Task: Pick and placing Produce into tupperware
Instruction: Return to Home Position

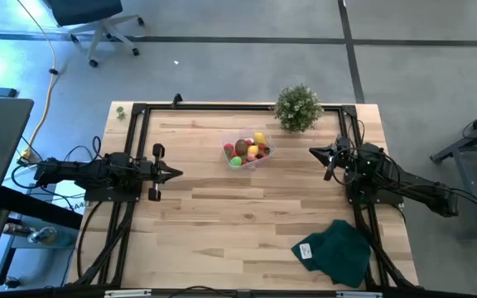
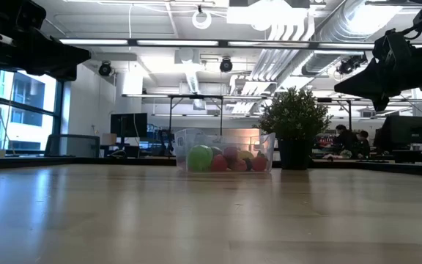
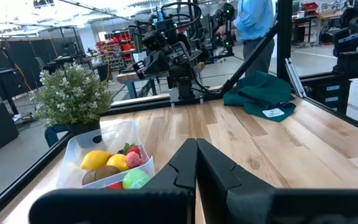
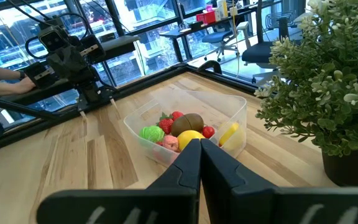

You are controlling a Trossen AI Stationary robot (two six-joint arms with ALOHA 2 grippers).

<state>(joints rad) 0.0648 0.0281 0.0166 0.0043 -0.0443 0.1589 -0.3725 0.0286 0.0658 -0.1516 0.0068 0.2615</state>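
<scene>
The clear tupperware (image 1: 262,155) stands on the far middle of the table and holds the produce: yellow lemon (image 4: 189,138), green ball (image 4: 151,133), brown kiwi (image 4: 187,123) and red berries (image 3: 133,154). The low view shows the tupperware (image 2: 265,155) with the fruits inside. My left gripper (image 1: 178,173) is shut and empty above the table's left side, pointing right. My right gripper (image 1: 313,151) is shut and empty at the right, pointing toward the tupperware. The shut fingertips show in both wrist views: left gripper (image 3: 196,144), right gripper (image 4: 200,144).
A bushy potted plant (image 1: 296,108) stands at the far edge, right of the tupperware. A dark green cloth (image 1: 335,251) lies at the near right corner. A black frame rail (image 1: 222,106) runs along the table edges. People show in the room beyond.
</scene>
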